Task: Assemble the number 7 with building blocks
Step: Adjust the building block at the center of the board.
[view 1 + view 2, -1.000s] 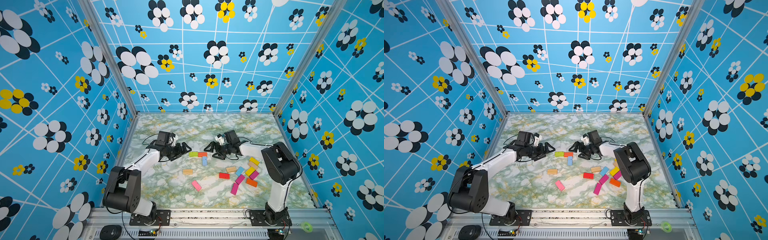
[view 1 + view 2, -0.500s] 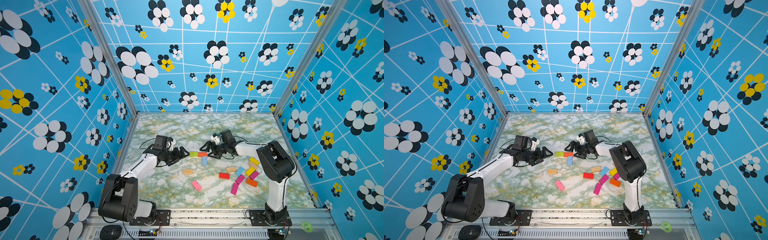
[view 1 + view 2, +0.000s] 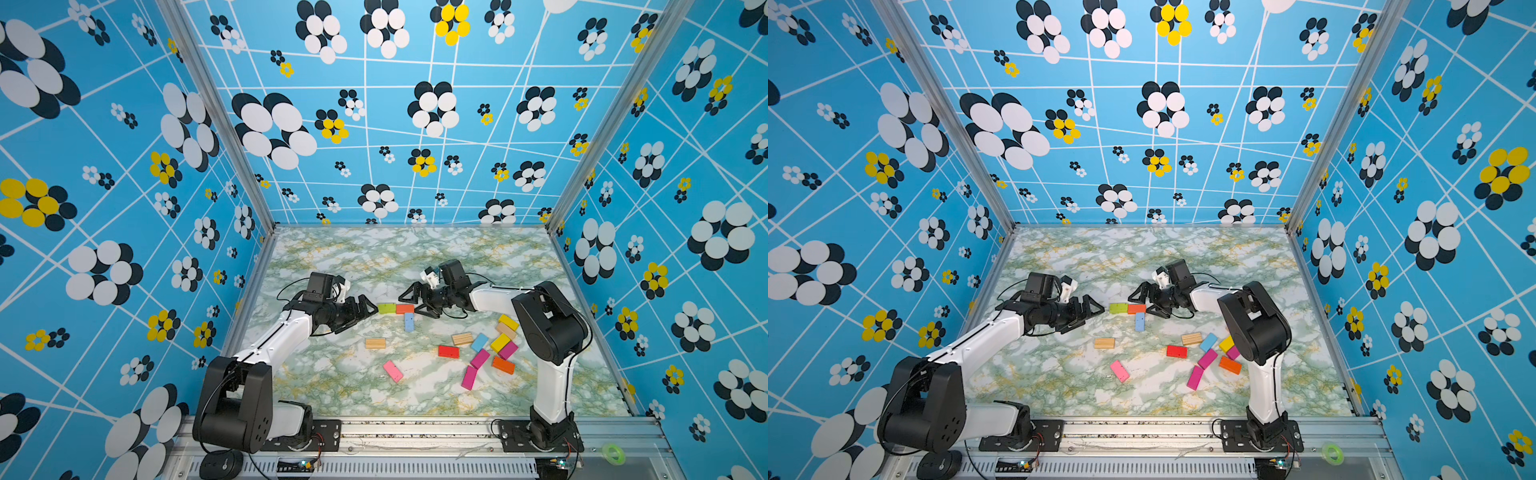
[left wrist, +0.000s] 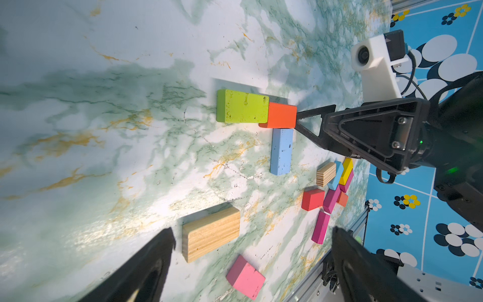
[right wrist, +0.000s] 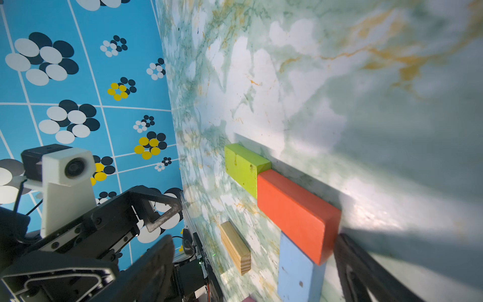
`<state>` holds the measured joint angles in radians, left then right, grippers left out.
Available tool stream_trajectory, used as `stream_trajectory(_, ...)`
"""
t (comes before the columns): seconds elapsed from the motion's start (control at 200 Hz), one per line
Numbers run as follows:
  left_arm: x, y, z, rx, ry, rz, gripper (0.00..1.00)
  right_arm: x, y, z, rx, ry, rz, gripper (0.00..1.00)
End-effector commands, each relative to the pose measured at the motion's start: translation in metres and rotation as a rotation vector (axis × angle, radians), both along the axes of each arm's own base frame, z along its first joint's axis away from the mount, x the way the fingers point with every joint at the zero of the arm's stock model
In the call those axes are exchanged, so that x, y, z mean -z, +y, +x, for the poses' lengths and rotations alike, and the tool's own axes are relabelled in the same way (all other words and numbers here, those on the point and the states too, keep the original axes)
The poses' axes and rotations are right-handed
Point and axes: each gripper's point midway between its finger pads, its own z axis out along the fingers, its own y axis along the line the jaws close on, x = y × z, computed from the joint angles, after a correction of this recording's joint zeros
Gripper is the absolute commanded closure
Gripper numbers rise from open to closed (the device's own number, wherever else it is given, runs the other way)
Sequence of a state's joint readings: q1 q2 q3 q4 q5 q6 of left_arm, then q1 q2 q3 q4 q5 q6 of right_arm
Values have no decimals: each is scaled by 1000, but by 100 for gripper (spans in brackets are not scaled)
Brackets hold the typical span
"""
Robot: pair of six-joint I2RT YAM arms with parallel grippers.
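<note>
Left gripper [image 3: 364,316] and right gripper [image 3: 407,302]: jaws apart, both empty. Green block [image 3: 386,308], orange block [image 3: 404,308] and light blue block [image 3: 409,322] adjoin mid-surface [image 3: 415,257], forming a partial 7. Loose blocks [image 3: 500,343] lie nearer the right edge.

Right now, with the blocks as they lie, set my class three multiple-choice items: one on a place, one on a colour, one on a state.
1. The green block lies:
A. on the table, between the left claw and the right claw
B. inside the right claw
C. against the back wall

2. The block set end to end with it is coloured:
A. pink
B. orange
C. yellow

3. The claws are:
A. both shut on blocks
B. left shut, right open
C. both open, holding nothing

Answers:
1 A, in both top views it sits flat on the table in the gap between the claws.
2 B, the orange block meets its end in both wrist views.
3 C, both wrist views show the jaws spread wide with nothing between them.
</note>
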<state>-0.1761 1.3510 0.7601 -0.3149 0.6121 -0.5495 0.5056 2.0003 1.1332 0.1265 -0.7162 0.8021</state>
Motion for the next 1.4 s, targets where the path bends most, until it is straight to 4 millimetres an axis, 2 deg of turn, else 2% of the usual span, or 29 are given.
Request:
stream_trajectory(0.0, 2, 5, -7, 6, 1, 18, 3, 33, -3, -13, 7, 86, -57, 2)
stream_trajectory(0.36, 4, 6, -7, 7, 3, 24, 3, 37, -5, -14, 12, 92, -66, 2)
stream_trajectory(0.525, 3, 3, -17, 79, -11, 97, 8, 33, -23, -8, 59, 78, -82, 2)
stream_trajectory(0.735, 14, -13, -41, 266, -17, 287, 10, 6, -62, 2, 119, 31, -92, 2)
stream_trajectory(0.86, 23, -30, -42, 352, -11, 321, 10, -20, -79, -3, 130, -13, -97, 2)
stream_trajectory(1.079, 41, -49, -28, 409, 6, 333, 8, -65, -87, -21, 129, -80, -68, 1)
stream_trajectory(1.169, 49, -52, -27, 436, 21, 354, 11, -83, -90, -27, 128, -110, -58, 1)
stream_trajectory(1.299, 58, -57, -31, 483, 44, 400, 15, -95, -94, -35, 126, -134, -63, 1)
stream_trajectory(1.394, 64, -60, -38, 507, 56, 426, 15, -96, -96, -37, 126, -138, -67, 1)
